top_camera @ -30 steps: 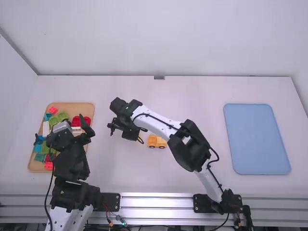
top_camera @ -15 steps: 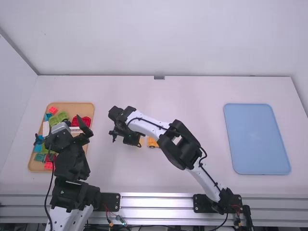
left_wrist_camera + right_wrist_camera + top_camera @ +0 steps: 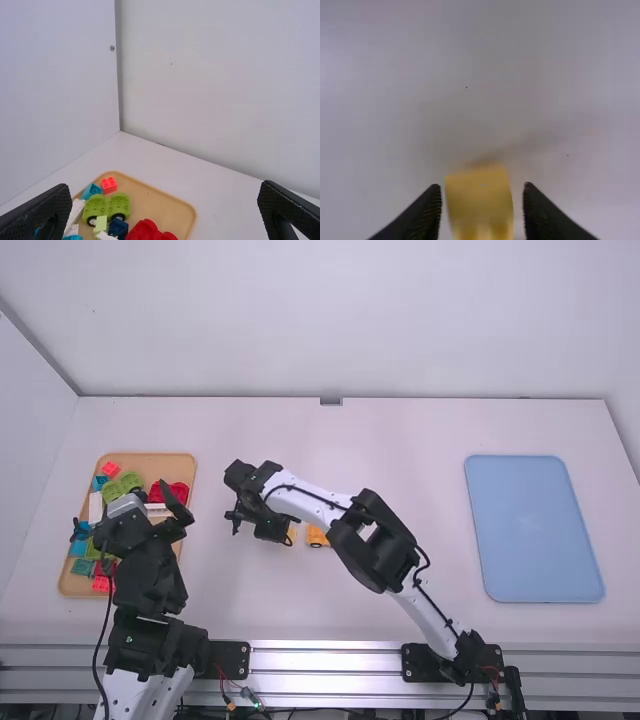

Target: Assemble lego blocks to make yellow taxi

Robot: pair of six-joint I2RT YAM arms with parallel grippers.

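In the high view my right gripper (image 3: 262,524) is low over the table, left of the middle, with a yellow block (image 3: 292,535) at its side. The right wrist view has this yellow block (image 3: 481,202) between the fingers of my right gripper (image 3: 482,190), which stand open with a narrow gap on either side. An orange-yellow wheeled car base (image 3: 317,537) sits just right of there, partly hidden by the right arm. My left gripper (image 3: 127,508) hangs open over the block tray; its fingers are spread wide around nothing in the left wrist view (image 3: 165,200).
The wooden tray (image 3: 160,466) at the left holds several red, green, blue and white blocks, including a green wheeled base (image 3: 106,206) and a red piece (image 3: 147,231). A blue tray (image 3: 535,530) lies at the right. Walls bound the table's far and left sides.
My right gripper has come down closer to the table and its arm has swung left, covering more of the car base. The left arm has kept still.
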